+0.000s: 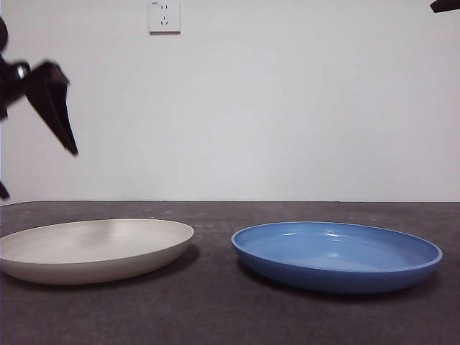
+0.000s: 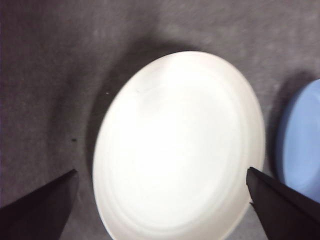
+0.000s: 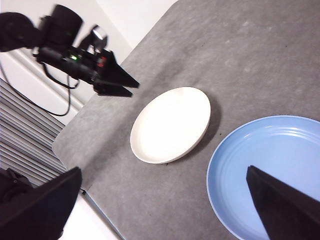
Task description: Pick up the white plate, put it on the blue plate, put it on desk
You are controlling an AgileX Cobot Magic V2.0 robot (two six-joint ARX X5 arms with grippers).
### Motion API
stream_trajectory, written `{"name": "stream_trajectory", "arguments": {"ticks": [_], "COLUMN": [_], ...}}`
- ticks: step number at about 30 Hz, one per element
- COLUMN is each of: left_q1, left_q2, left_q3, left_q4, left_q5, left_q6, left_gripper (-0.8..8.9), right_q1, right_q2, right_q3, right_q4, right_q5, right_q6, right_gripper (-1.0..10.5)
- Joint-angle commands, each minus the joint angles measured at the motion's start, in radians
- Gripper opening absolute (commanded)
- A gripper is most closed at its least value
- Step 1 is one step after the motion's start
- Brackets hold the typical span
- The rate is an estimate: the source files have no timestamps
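Observation:
The white plate lies flat on the desk at the left. The blue plate lies flat to its right, a small gap between them. My left gripper hangs open and empty above the white plate's left side, not touching it. In the left wrist view its jaws stand wide apart over the white plate, with the blue plate at the edge. My right gripper is open and empty, high above both plates; it shows as a black tip in the front view.
A white wall with a socket stands behind the desk. In the right wrist view the desk's rounded corner and edge lie close beyond the white plate, with cables and a ribbed panel past it.

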Motion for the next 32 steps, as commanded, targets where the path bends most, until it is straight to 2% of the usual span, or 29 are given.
{"name": "stream_trajectory", "arguments": {"ticks": [1, 13, 18, 24, 29, 32], "left_q1": [0.0, 0.0, 0.0, 0.0, 0.0, 0.0], "left_q2": [0.066, 0.203, 0.224, 0.226, 0.226, 0.227], "left_q3": [0.018, 0.018, 0.018, 0.018, 0.017, 0.017], "left_q4": [0.025, 0.044, 0.044, 0.04, 0.021, 0.023], "left_q5": [0.006, 0.034, 0.031, -0.002, -0.053, -0.055], "left_q6": [0.033, 0.053, 0.051, 0.052, 0.077, 0.078], "left_gripper": [6.48, 6.32, 5.21, 2.38, 1.44, 1.21], "right_q1": [0.006, 0.006, 0.006, 0.006, 0.006, 0.006], "right_q2": [0.003, 0.003, 0.003, 0.003, 0.003, 0.003], "right_q3": [0.011, 0.011, 0.011, 0.011, 0.011, 0.011], "right_q4": [0.006, -0.003, -0.003, -0.006, -0.006, -0.006], "right_q5": [0.003, 0.005, 0.005, 0.028, 0.028, 0.027], "right_q6": [-0.014, -0.015, -0.015, -0.015, -0.015, -0.015], "right_gripper": [5.9, 5.9, 5.9, 5.9, 5.9, 5.9]}}
